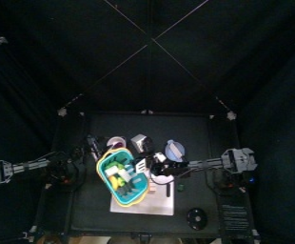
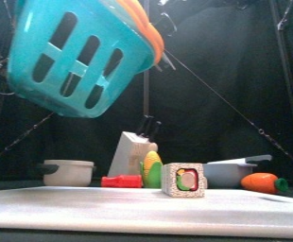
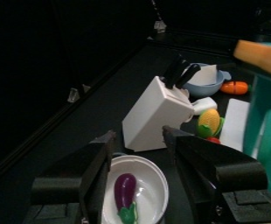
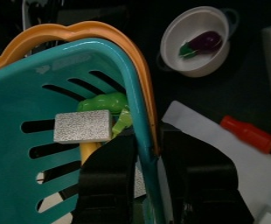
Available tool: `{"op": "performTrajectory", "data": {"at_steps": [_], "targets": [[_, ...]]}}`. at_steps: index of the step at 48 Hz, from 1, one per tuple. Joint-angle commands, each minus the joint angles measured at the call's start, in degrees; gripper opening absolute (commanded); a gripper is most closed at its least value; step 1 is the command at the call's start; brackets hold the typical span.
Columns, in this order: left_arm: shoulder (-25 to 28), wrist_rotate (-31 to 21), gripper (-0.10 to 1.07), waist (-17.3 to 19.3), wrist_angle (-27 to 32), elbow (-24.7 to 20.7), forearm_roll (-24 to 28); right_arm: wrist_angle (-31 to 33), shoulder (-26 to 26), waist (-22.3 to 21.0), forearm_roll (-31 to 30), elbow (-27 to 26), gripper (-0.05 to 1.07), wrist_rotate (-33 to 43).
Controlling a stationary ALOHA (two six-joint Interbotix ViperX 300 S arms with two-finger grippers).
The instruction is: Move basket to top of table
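Now: basket (image 2: 79, 57) is off the table, hanging high and tilted in the front view, with nothing under it touching.
Near edge: white sheet (image 2: 112, 203) lies along the front of the table; in the top view the basket hangs partly over it.
Basket pos: top view, just off the table's centre toward 8 o'clock.
Long axis: approx 11-to-5 o'clock in the top view; orange handle (image 4: 79, 35) is folded along the rim.
R gripper (image 4: 159, 179): clamped on the basket's rim wall, one jaw inside and one outside. It carries the whole load.
Basket vs R gripper: the body hangs off toward 9 o'clock from the jaws, so the weight sits to one side of the grip.
L gripper (image 3: 156, 162): jaws apart, holding nothing. It hovers over the white dish (image 3: 138, 188) with a purple veg in it, at 12 o'clock of the basket. It's resting, not helping.
Nearer arm: R, as it already has the basket.
Mid table: knife block (image 3: 156, 114) stands at approx 12 o'clock of the basket, betw. it and the far edge.
Far: table (image 1: 176, 122) shows a bare black strip at 12 o'clock, beyond the block.
Key relation: the goal lies at 12 o'clock from the R gripper. Judgement: carry along the long axis and stay high to clear the block.
Risk: the one-sided rim grip could let the basket swing or slip.
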Motion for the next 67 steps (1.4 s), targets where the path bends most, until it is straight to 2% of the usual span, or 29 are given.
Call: {"op": "performTrajectory", "data": {"at_steps": [1,15,30,46,54,67], "targets": [[0.0,0.1,0.85,-0.1,-0.2,-0.7,0.1,-1.7,-6.8,-2.0,0.0,0.7,0.42,0.3],[0.0,0.1,0.85,-0.1,-0.2,-0.7,-0.1,-4.6,-14.9,-8.0,-0.3,5.5,0.43,0.3],[0.1,0.0,0.85,-0.2,-0.2,-0.7,0.0,-6.7,-23.1,-16.9,-1.5,12.1,0.43,0.3],[0.1,0.0,0.85,-0.1,-0.2,-0.7,-0.1,-14.5,-24.8,-28.3,-1.3,15.7,0.43,0.4],[0.1,0.1,0.85,-0.1,-0.2,-0.5,0.0,-18.5,-25.6,-32.1,-0.4,15.9,0.43,0.4],[0.0,0.1,0.85,-0.1,-0.2,-0.5,-0.1,-19.1,-25.6,-36.9,-2.1,17.4,0.43,0.4]]}}
